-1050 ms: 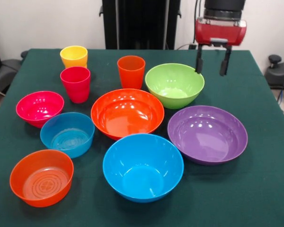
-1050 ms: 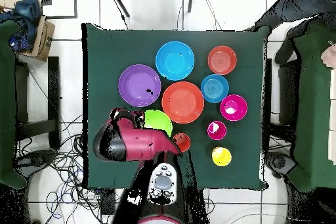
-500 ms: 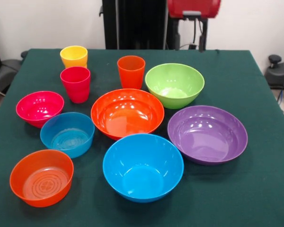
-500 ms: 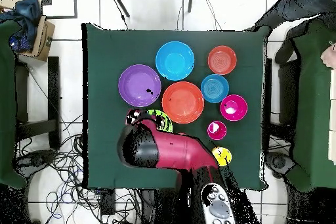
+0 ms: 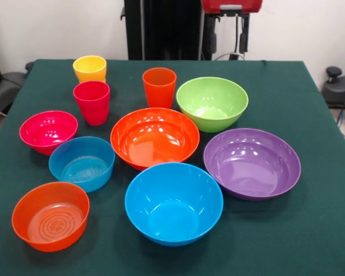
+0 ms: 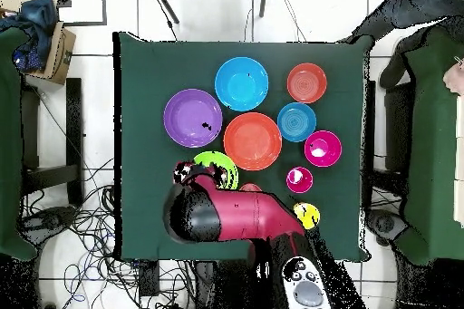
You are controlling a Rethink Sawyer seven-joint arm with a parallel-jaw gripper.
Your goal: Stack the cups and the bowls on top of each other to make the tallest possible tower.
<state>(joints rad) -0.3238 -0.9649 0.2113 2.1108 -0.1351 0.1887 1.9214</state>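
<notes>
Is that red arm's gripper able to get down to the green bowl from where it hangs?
Probably yes. The gripper hangs open above the green bowl, whose inside is bare.

I see a table (image 5: pixel 310 92) covered with a dark green cloth, in a room with a plain white wall (image 5: pixel 57 29) behind it. The floor (image 6: pixel 100 106) has large white tiles with dark lines between them. Many black cables (image 6: pixel 77 224) lie on the floor beside one table edge. A cardboard box (image 6: pixel 62 52) stands in one corner, with blue cloth on it. A person's sleeve (image 6: pixel 408 6) shows at another corner. The light is even and bright.
</notes>
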